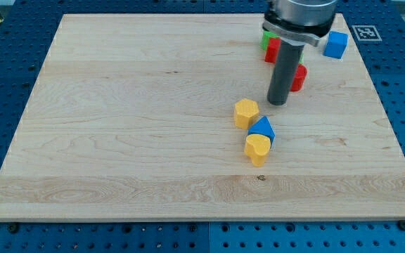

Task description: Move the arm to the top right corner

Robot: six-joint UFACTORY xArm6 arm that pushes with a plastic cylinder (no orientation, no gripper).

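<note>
My tip — a bare rod, nothing to open or clamp — rests on the tabletop just left of the red block. The top right corner lies up-right of that block, past the blue cube.

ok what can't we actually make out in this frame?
- green block: only a sliver shows in the camera view; the arm's body hides the rest, shape unclear.
- red block near it: partly behind the rod, shape unclear.
- second red block: its left side hidden by the rod.
- Arm above the rod: cut off by the view's top edge.
- my tip: contact with the board can't be confirmed.
</note>
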